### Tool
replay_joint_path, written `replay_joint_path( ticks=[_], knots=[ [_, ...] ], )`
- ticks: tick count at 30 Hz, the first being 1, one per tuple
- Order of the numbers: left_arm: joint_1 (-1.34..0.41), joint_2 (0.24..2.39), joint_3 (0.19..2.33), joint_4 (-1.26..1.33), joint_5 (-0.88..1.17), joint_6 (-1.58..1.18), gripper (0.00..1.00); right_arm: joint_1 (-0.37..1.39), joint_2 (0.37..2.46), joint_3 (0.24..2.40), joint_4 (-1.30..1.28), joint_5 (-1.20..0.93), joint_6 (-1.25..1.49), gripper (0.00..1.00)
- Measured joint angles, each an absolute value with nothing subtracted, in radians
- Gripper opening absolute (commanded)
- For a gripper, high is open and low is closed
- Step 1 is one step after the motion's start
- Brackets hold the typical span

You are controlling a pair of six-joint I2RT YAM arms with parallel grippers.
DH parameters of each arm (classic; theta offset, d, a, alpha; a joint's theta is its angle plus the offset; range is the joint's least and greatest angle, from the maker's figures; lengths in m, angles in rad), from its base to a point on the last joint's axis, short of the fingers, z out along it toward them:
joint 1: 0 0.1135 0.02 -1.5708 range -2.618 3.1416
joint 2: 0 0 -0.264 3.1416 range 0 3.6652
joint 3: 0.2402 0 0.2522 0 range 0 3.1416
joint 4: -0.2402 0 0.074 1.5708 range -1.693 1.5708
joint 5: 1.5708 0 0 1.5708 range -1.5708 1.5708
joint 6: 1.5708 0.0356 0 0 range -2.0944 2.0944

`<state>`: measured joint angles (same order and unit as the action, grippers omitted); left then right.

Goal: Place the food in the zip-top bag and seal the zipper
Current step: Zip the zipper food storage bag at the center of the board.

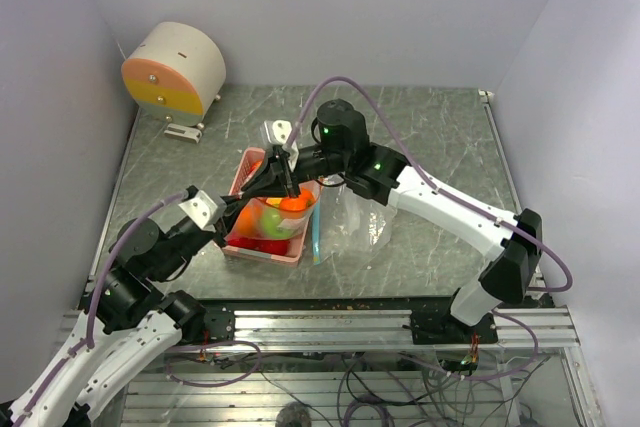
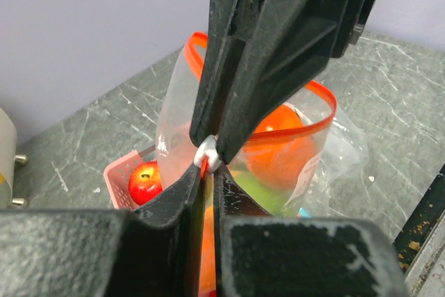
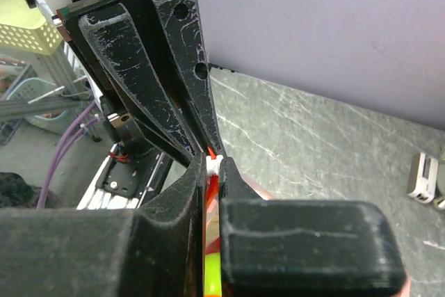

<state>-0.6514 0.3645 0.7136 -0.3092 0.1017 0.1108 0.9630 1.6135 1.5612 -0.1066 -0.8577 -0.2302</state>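
Note:
A clear zip-top bag [image 2: 174,123] stands in the pink basket [image 1: 240,165], which also shows in the left wrist view [image 2: 118,172]. Its mouth strip is red-orange [image 2: 320,119], not teal. It holds an orange [image 2: 281,154] and a green apple [image 2: 268,196]. My right gripper [image 3: 214,168] is shut on the white slider [image 2: 208,154] at the strip's end. My left gripper [image 2: 206,175] is shut on the strip just beside the slider. In the top view both grippers meet above the basket, left [image 1: 250,205] and right [image 1: 268,187]. A red apple [image 2: 144,182] lies in the basket.
A second crinkly clear bag [image 1: 360,219] with a teal-blue strip [image 1: 316,232] lies on the table right of the basket. A round white, yellow and orange device [image 1: 175,69] stands at the back left. A metal rail [image 1: 330,322] runs along the near edge.

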Motion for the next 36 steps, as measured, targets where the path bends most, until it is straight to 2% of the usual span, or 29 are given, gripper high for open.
replay_joint_path(
  ticks=[22, 26, 36],
  knots=[
    [-0.651, 0.322, 0.711, -0.366, 0.060, 0.111, 0.07, 0.970, 1.602, 1.564, -0.219, -0.785, -0.300, 0.00],
    [-0.651, 0.319, 0.709, -0.366, 0.054, 0.111, 0.07, 0.970, 1.602, 1.564, -0.223, -0.770, -0.292, 0.17],
    [-0.651, 0.318, 0.709, -0.342, 0.051, 0.104, 0.07, 0.962, 1.603, 1.564, -0.239, -0.772, -0.282, 0.23]
  ],
)
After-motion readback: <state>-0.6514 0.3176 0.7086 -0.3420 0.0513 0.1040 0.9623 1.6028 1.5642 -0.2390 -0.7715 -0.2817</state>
